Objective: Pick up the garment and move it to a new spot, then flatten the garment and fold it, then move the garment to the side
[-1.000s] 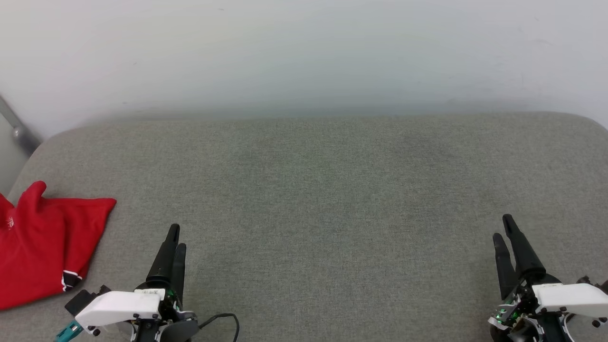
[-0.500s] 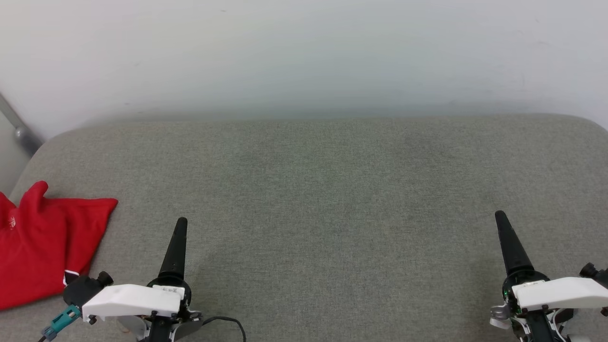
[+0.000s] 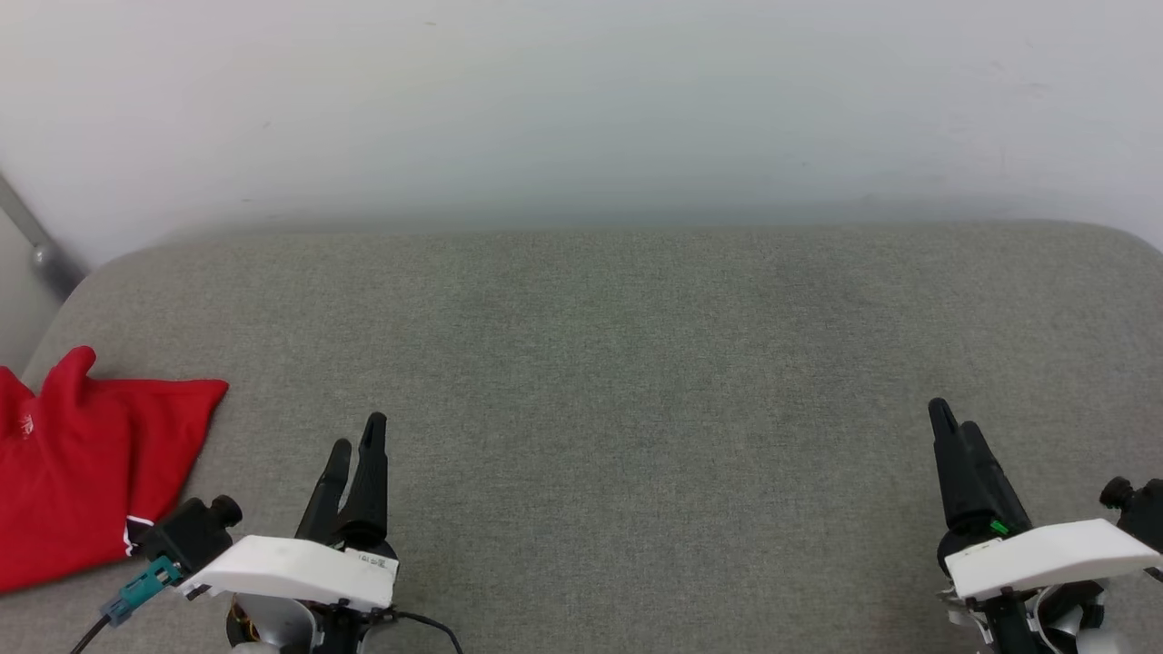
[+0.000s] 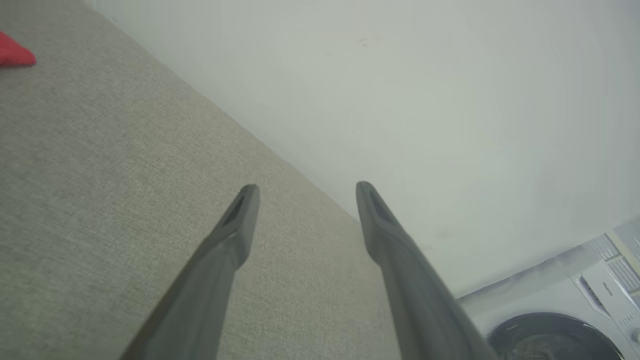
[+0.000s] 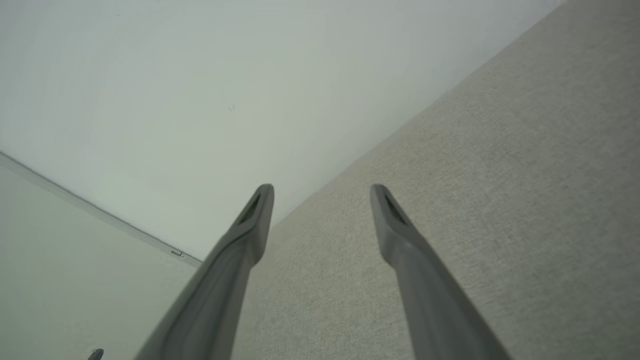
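The red shirt (image 3: 82, 472) lies loosely crumpled at the left edge of the grey cushion (image 3: 618, 381), toward its near left corner, with a bit of striped sleeve trim showing at its near side. The left gripper (image 3: 358, 434) hangs over the cushion's near edge just to the right of the shirt, not touching it, with its jaws spread wide and nothing between them. The right gripper (image 3: 954, 420) is over the near right corner, well apart from the shirt, jaws equally wide and empty, fingers pointing toward the pale wall (image 3: 581, 109).
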{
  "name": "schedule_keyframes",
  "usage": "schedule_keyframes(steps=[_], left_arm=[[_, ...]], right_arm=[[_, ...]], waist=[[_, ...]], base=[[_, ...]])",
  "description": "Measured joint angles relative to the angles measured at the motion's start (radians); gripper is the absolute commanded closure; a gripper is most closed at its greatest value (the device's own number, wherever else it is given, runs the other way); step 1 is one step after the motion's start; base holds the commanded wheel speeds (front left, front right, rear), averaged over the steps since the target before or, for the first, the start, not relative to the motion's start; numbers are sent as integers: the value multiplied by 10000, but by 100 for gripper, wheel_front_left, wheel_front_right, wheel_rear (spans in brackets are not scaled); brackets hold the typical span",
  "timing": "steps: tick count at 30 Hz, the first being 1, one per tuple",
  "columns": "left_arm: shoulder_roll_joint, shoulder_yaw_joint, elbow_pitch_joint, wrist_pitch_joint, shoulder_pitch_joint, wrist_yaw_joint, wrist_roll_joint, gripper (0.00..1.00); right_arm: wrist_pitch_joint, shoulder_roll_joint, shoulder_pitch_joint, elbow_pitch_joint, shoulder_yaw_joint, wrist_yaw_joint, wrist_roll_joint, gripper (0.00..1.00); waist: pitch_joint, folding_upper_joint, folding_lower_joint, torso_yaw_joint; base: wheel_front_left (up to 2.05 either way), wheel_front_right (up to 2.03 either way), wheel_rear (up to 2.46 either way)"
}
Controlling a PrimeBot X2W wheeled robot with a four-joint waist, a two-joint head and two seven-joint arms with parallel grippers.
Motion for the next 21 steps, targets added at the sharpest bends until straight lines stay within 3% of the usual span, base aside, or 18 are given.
schedule_keyframes(steps=[21], left_arm=[[656, -888, -192, -662, -45, 548, 3496, 0]], right_arm=[[40, 10, 95, -472, 136, 0, -3358, 0]], waist=[[11, 0, 1, 54]], base=[[0, 0, 0]])
